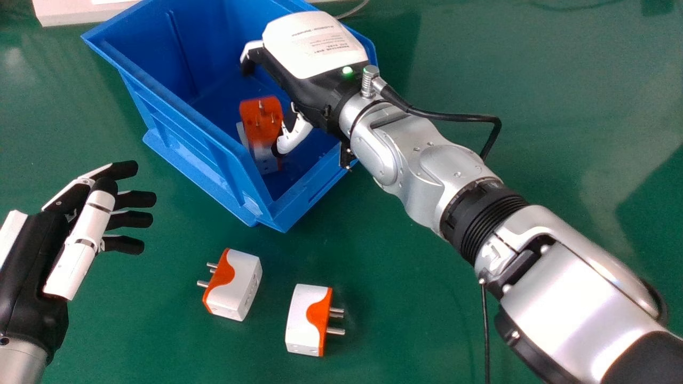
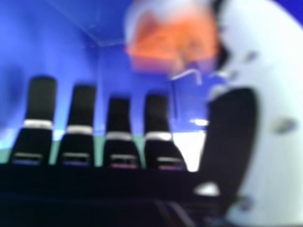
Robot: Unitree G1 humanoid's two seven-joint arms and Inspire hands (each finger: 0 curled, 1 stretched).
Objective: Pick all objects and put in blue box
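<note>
Head view | right hand (image 1: pixel 315 50) half uncurled inside blue plastic box (image 1: pixel 184 140) | leftmost white-and-orange block-shaped adapter (image 1: pixel 240 282) robot-side of box | nearer relaxed left hand (image 1: pixel 84 232)

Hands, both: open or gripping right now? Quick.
Left hand: open, fingers relaxed, holding nothing.
Right hand: open at the blue box, fingers half bent, orange-and-white adapter near the thumb, not gripped.
</note>
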